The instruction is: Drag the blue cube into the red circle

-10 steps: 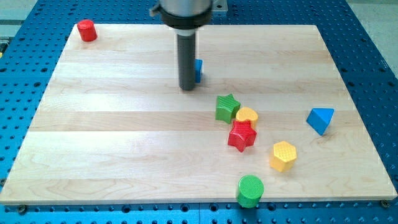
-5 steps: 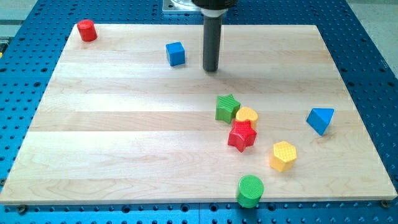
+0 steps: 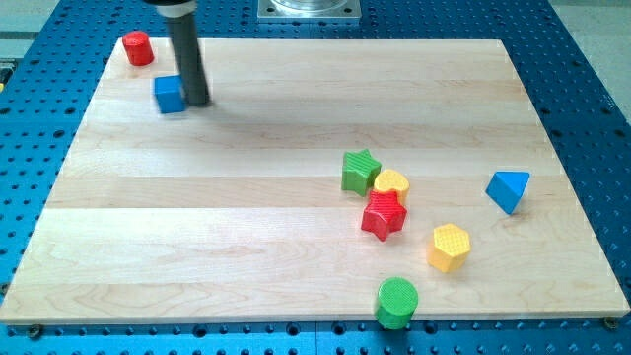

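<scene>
The blue cube [image 3: 170,94] sits near the view's top left of the wooden board [image 3: 246,227]. The red circle, a short red cylinder [image 3: 137,47], stands at the board's top left corner, up and left of the cube with a gap between them. My tip [image 3: 197,101] rests on the board right against the cube's right side. The dark rod rises from it to the view's top edge.
A cluster of green star [image 3: 361,170], yellow heart [image 3: 392,182] and red star [image 3: 384,215] lies right of centre. A yellow hexagon [image 3: 450,246], a green cylinder [image 3: 397,301] and a blue triangle [image 3: 508,189] lie toward the bottom right.
The blue cube has moved left and slightly down across the top of the board, toward the red cylinder. My tip has swung from the cube's right to the left, staying on the cube's right side.
</scene>
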You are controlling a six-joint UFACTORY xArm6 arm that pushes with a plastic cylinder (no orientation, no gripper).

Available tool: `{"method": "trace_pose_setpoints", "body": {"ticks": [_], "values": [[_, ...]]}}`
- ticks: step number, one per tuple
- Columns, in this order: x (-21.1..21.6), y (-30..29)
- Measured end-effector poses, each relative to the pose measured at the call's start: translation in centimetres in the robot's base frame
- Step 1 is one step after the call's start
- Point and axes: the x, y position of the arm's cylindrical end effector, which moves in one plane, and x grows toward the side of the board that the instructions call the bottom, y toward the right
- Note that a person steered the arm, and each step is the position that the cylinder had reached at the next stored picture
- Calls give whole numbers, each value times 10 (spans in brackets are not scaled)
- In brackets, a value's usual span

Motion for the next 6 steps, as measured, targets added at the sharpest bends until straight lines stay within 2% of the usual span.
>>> {"method": "trace_pose_setpoints", "body": {"ticks": [1,2,4,5,6], "values": [[63,-7],[36,-38],[-36,7],[-52,-50],[-22,-49]]}}
